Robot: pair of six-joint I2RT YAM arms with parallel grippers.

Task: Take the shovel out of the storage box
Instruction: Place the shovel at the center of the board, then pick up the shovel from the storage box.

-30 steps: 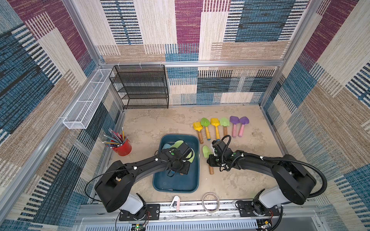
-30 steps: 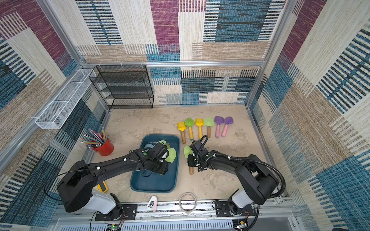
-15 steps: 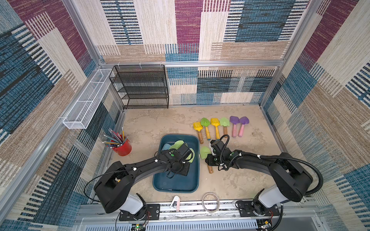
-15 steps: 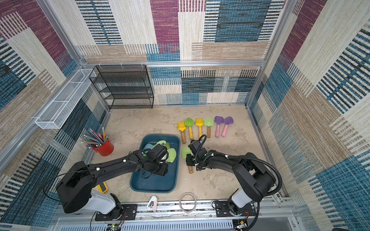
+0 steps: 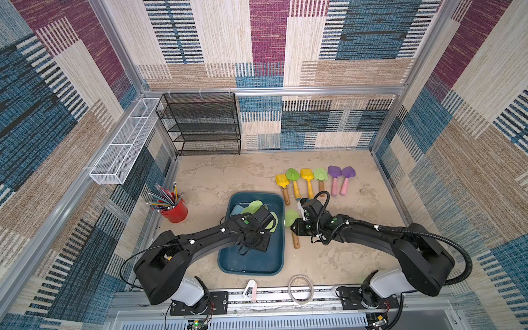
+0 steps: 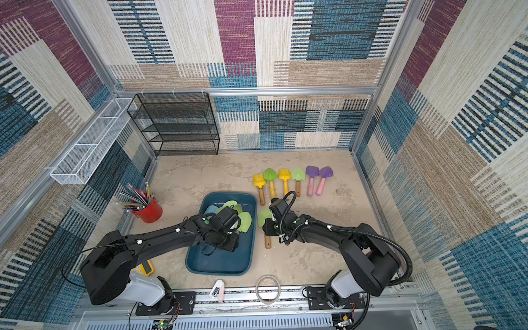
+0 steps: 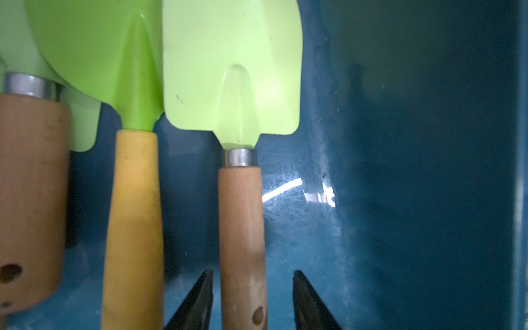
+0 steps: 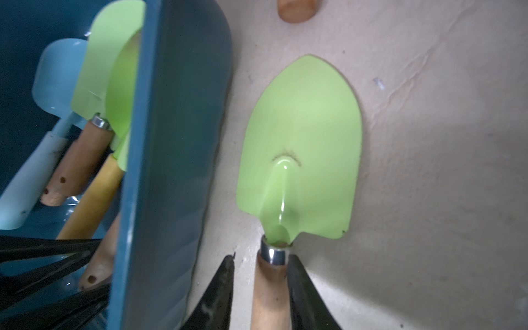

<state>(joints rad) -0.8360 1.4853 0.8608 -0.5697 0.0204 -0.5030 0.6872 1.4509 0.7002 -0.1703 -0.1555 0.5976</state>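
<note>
Meanwhile, several shovels lie in the storage box (image 5: 251, 264), low in the middle of the frame, with the left end effector (image 7: 253, 273) lined up on one.
Risk first: the yellow-handled shovel (image 7: 131, 228) lies just beside the wooden-handled shovel (image 7: 241, 223) that the left fingers straddle, so a crooked close or lift could pinch or drag the neighbour. The left end effector is partly open, with a gap either side of that handle, and holds nothing. The right end effector (image 8: 263, 255) stands slightly open around the handle of the pale green shovel (image 8: 300, 148) on the counter (image 8: 443, 200), just beside the box. One finger touches it and the other is clear, so pulling away askew could knock it.
</note>
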